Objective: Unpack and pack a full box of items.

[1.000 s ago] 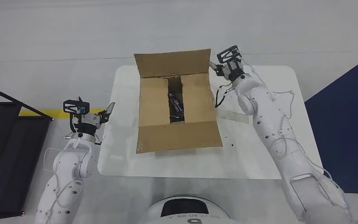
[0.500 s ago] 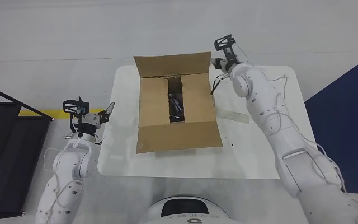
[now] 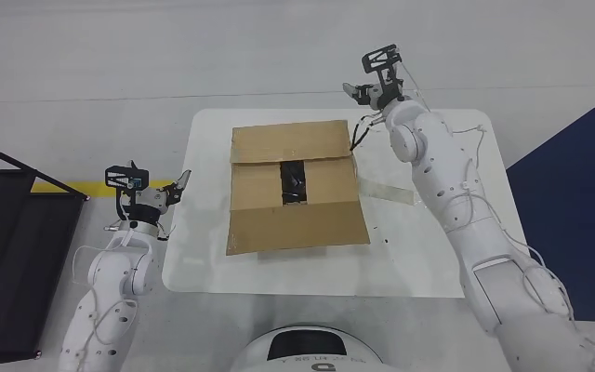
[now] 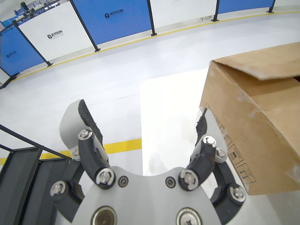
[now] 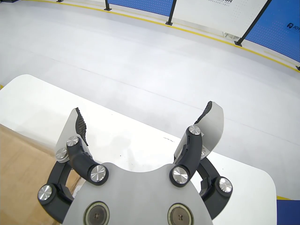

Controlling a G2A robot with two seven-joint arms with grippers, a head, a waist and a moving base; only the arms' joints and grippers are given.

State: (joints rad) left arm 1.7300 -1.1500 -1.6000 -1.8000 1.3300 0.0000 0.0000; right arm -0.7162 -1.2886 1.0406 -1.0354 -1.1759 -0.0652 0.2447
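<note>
A brown cardboard box sits in the middle of the white table. Its far flap now lies folded down over the top, and a small gap between the flaps shows dark items inside. My right gripper hovers open just past the box's far right corner, above the table's far edge, holding nothing. In the right wrist view the open right gripper looks over that edge, with the box beside it. My left gripper stays open by the table's left edge. The left wrist view shows the left gripper empty near the box's side.
A strip of clear tape lies on the table right of the box. A dark rack stands on the floor at the far left. Blue and white partition panels ring the floor beyond the table.
The box's far flap, upright a second ago, has folded down over the opening. My right gripper rose and drew back past the far right corner. The left arm has not moved.
</note>
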